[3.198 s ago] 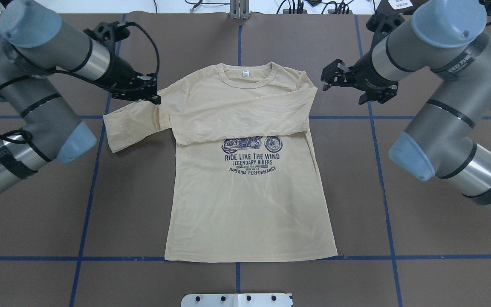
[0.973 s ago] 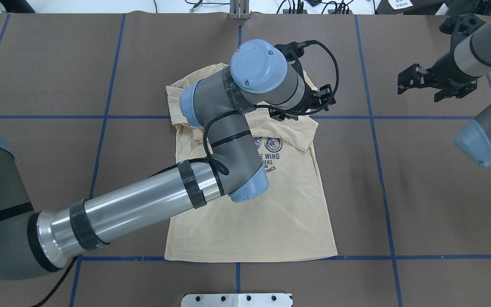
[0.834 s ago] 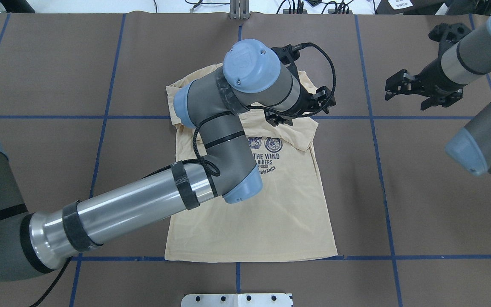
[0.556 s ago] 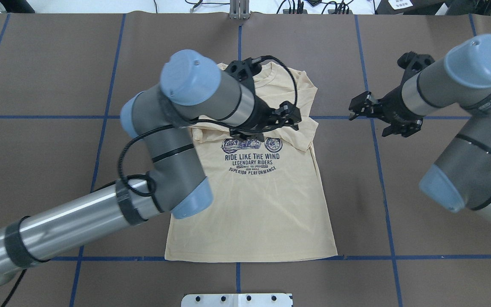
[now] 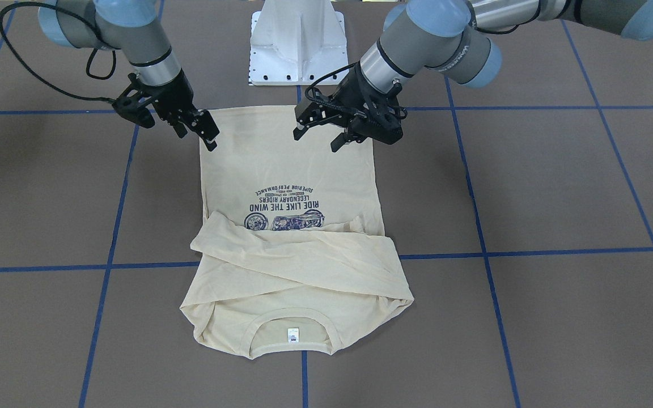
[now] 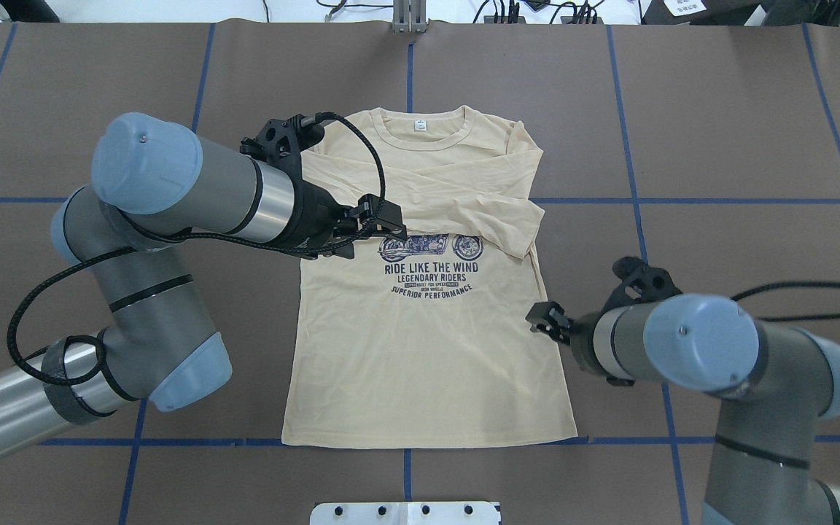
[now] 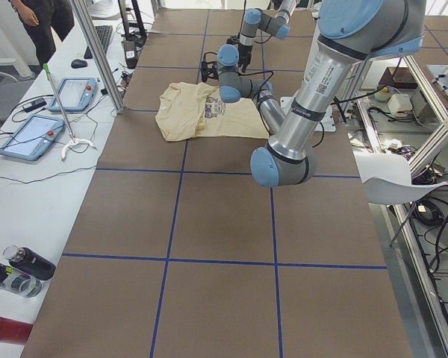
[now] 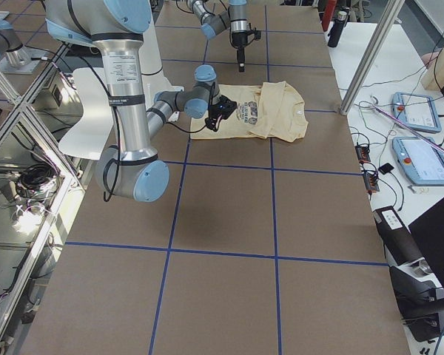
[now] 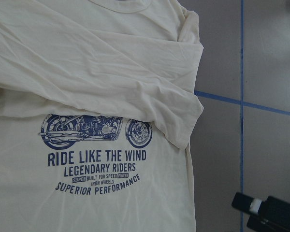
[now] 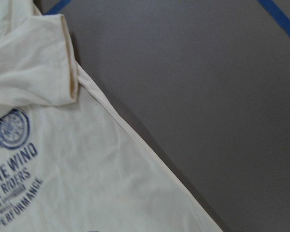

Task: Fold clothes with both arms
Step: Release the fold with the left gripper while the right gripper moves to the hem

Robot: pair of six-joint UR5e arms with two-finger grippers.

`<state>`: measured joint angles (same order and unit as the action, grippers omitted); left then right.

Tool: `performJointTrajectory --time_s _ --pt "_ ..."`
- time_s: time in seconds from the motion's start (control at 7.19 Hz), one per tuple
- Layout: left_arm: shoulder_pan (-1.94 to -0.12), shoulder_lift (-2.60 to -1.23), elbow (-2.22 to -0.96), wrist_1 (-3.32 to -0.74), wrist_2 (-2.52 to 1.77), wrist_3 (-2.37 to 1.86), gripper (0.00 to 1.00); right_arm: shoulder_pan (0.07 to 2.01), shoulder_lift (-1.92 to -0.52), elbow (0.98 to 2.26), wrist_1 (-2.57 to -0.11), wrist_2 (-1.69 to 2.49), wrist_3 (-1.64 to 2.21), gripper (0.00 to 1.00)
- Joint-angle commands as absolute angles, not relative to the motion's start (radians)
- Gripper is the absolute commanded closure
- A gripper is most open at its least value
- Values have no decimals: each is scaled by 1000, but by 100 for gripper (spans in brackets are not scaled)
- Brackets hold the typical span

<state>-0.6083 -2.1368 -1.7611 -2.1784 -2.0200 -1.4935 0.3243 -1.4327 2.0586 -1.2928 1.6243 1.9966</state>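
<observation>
The cream-yellow shirt (image 6: 427, 343) lies flat and face up on the brown table, with its navy motorcycle print (image 6: 431, 266) showing and the neck label (image 6: 419, 125) at the far end. Both sleeves lie folded across the chest (image 5: 298, 260). My left gripper (image 6: 380, 226) hovers open and empty above the shirt's left side by the print; it also shows in the front view (image 5: 318, 139). My right gripper (image 5: 197, 139) is open and empty, just off the shirt's right edge (image 6: 545, 321). The left wrist view shows the print (image 9: 94, 154) and the upper sleeve's cuff (image 9: 186, 128).
The white pedestal base (image 5: 298, 39) stands at the table's near edge behind the shirt's hem. Blue tape lines (image 6: 639, 200) grid the brown table. The operators' bench with tablets (image 7: 30, 134) and bottles (image 7: 22, 261) runs along the far side.
My left arm carried the left sleeve across the chest, let it go and drew back left. My right arm swung from the far right corner down to the shirt's right edge.
</observation>
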Motion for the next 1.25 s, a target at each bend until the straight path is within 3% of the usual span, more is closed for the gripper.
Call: performJointTrajectory --time_s 0.0,0.56,1.11 --pt "-614 -2105 -1769 -2177 -2020 -1491 1 140 -1517 2095 -1292 1479 2171 8" --pt "-612 -2102 -1772 -2175 -2013 -1502 1 78 -1520 2089 -1293 1417 2238 21" --pt "-612 -2095 -1775 -2175 -2013 -1502 1 74 -1536 2074 -1295 1398 2237 21"
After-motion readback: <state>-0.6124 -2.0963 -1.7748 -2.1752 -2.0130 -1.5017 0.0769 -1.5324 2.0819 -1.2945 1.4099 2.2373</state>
